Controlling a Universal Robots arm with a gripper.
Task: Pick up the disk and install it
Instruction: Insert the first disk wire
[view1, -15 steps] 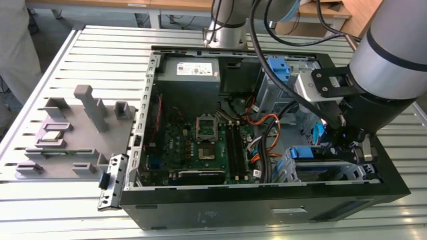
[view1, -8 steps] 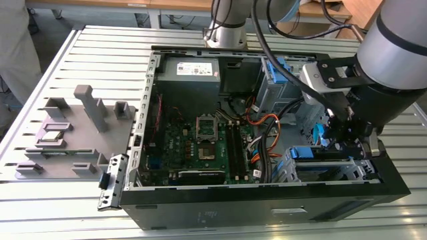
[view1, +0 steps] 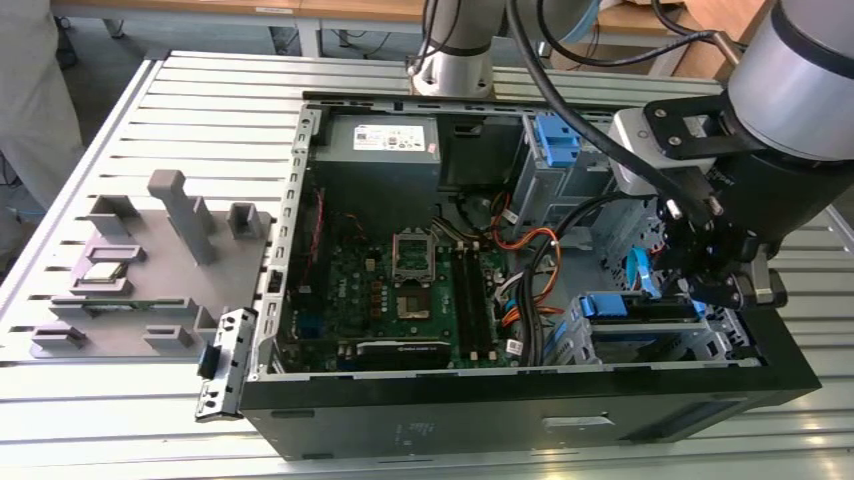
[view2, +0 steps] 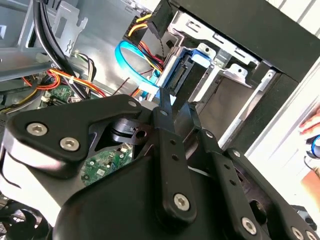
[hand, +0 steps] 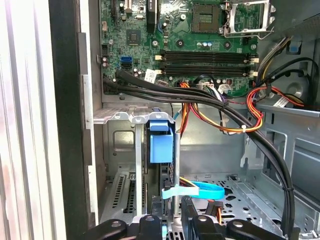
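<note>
The disk sits upright in the drive bay at the case's front corner. Its blue carrier frame (view1: 625, 306) shows at the exterior view's lower right, and the carrier's blue tab (hand: 161, 141) stands between the bay's metal rails in the first wrist view. My gripper (view1: 714, 288) hangs just over that bay, on the exterior view's right of the carrier. Its black fingers (view2: 163, 117) stand close together with nothing between them, and the gripper (hand: 173, 218) is apart from the disk. A light blue flat cable (hand: 200, 190) curls beside the bay.
The open black computer case (view1: 534, 400) holds a green motherboard (view1: 414, 285), a grey power-supply box (view1: 394, 140) and bundles of orange and black cables (hand: 220, 107). A second blue bracket (view1: 554, 140) sits at the case's far end. A grey fixture plate (view1: 147, 255) lies at the exterior view's left. A hand (view2: 311, 125) is nearby.
</note>
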